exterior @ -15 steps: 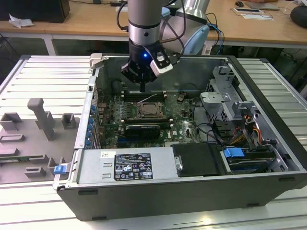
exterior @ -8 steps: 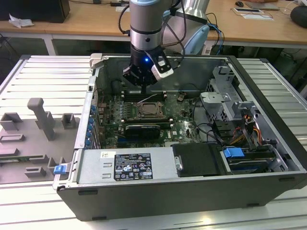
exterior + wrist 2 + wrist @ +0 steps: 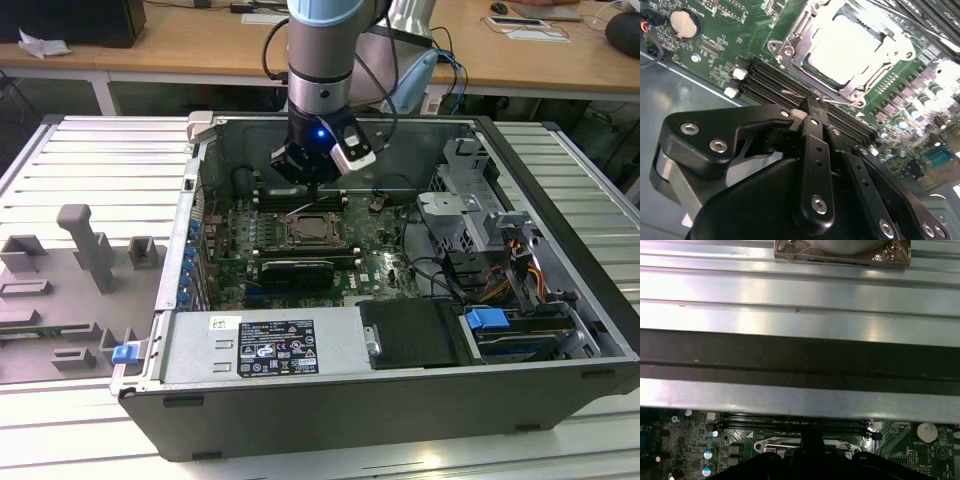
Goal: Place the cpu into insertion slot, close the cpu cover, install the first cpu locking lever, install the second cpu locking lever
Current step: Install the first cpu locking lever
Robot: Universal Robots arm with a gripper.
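We see the gripper [image 3: 313,186] hanging inside the open computer case [image 3: 560,400], low over the green motherboard [image 3: 380,255] and just off the 12 o'clock edge of the insertion slot [image 3: 312,229] in the exterior view. In the second wrist view the gripper [image 3: 812,111] has its black fingers [image 3: 816,150] drawn tight together with no gap between them, and we make out nothing clamped there; the tips sit over the long black memory slots [image 3: 775,82], right beside a thin wire lever [image 3: 832,101] at the socket's edge.

The cpu [image 3: 847,47] lies flat in the insertion slot [image 3: 785,50], its pale metal top shining. The cpu cover [image 3: 875,62] frames it, lying down around the chip. A round coin battery [image 3: 682,23] sits on the board toward 10 o'clock in that view.

In the first wrist view we find the case wall [image 3: 800,360] as a dark band across ribbed metal, with the memory slots [image 3: 795,426] and the battery [image 3: 927,430] below it.

The case rests on a ribbed metal counter [image 3: 60,160], and grey fixtures [image 3: 85,245] stand at 9 o'clock of it in the exterior view.
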